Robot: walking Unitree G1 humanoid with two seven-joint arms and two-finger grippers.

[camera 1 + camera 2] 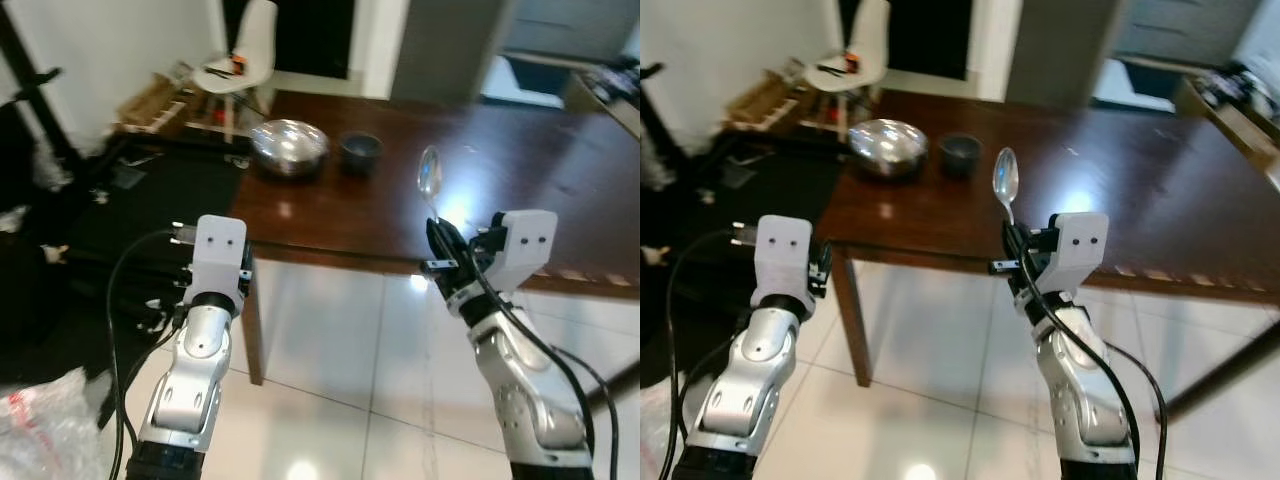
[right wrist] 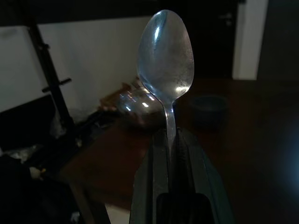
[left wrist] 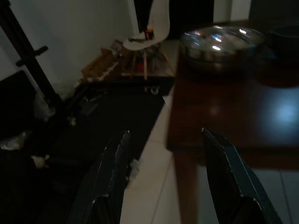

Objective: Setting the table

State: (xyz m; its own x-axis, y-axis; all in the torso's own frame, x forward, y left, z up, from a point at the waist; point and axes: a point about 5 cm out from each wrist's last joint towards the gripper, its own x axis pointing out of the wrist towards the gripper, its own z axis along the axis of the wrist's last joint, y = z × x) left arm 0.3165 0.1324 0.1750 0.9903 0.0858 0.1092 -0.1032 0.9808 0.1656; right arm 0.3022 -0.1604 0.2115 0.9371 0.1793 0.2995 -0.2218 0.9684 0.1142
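The right gripper (image 1: 1012,245) is closed on the handle of a spoon (image 1: 1005,178), which stands upright at centre frame, bowl topmost, in front of the table (image 1: 1120,190) edge. The spoon is polished metal — judged light, rigid and slippery; the narrow handle is the correct hold, as gripped now, high on the stem. A slim stem between flat fingers may pivot, so keep it vertical until placement.

The left gripper (image 3: 163,177) is open and empty, at lower left, short of the table corner.

On the dark, glossy wooden table, upper centre-left, sit a domed steel bowl (image 1: 885,137) and a small dark cup (image 1: 961,148) just beside it — both well apart from the spoon.
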